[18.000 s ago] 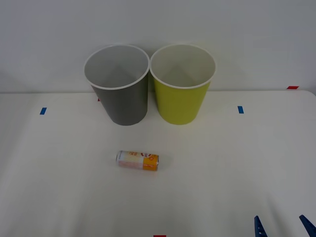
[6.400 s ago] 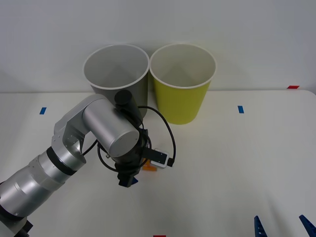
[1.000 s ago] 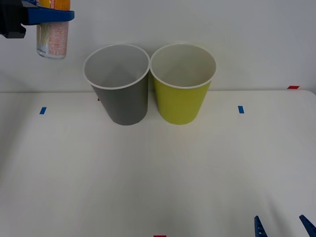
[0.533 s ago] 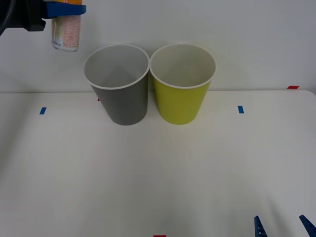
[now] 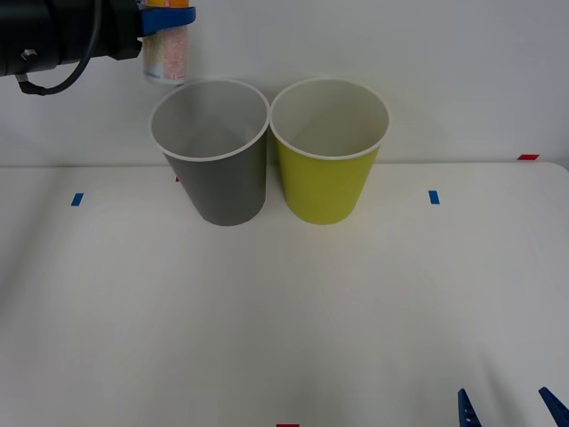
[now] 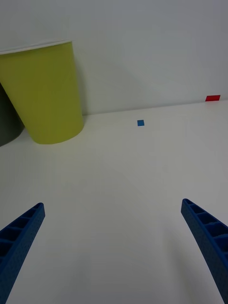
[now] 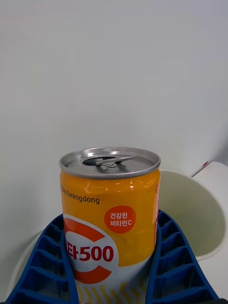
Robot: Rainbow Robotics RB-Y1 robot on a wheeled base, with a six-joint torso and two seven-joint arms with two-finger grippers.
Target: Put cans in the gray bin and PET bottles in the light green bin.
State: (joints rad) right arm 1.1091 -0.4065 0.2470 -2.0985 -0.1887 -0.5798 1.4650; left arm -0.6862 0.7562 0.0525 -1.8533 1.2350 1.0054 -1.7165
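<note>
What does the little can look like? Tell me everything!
The can is small and metal-looking, orange at the top half and pale lower down, with a silver lid and pull tab. It says "500" and "Kwangdong". The left gripper pinches it upright between blue ribbed fingers, high in the air just past the gray bin's left rim.

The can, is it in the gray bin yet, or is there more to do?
Not yet. The picking up looks done: the left gripper is shut on the can and holds it upright in the air, just above the gray bin, near its back left rim. Left to do: move it over the opening and let go. The light green bin looks empty. The right gripper waits open, low by the table's near edge.
</note>
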